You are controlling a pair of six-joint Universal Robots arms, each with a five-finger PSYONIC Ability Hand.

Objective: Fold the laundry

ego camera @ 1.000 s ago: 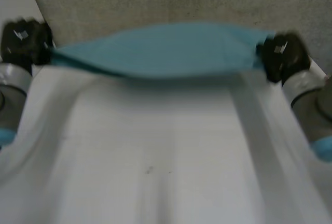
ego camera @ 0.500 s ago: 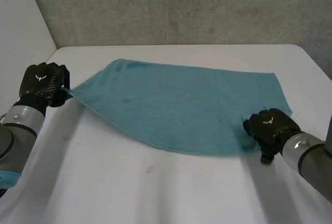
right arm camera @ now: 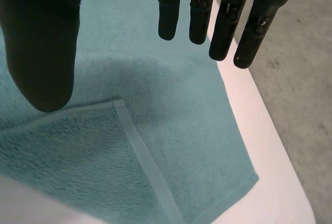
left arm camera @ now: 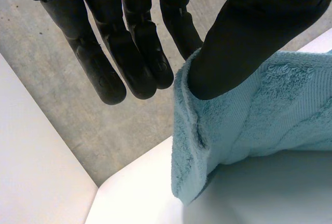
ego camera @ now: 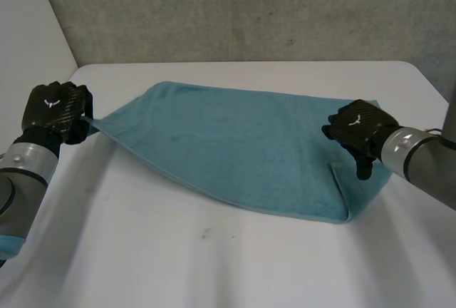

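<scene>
A teal towel (ego camera: 235, 147) lies spread across the white table (ego camera: 214, 265), its near right part doubled over. My left hand (ego camera: 53, 108) holds the towel's left corner just off the table. In the left wrist view the thumb (left arm camera: 259, 32) pinches that corner of the towel (left arm camera: 244, 120) against the fingers. My right hand (ego camera: 360, 126) hovers over the towel's right end. In the right wrist view its fingers (right arm camera: 223, 22) are straight, the thumb stands apart and holds nothing, and the towel (right arm camera: 171, 110) lies below with a hemmed corner (right arm camera: 140, 146) folded on top.
A grey wall (ego camera: 249, 8) runs behind the table's far edge, and a white wall (ego camera: 28, 23) stands at the left. The table's right edge (right arm camera: 259, 146) lies close beside the towel's end, with grey floor (right arm camera: 301, 105) beyond it.
The towel, stretched in the air between both hands a second ago, now lies on the table. My right hand has let go of its corner and moved down. The left hand keeps its pinch.
</scene>
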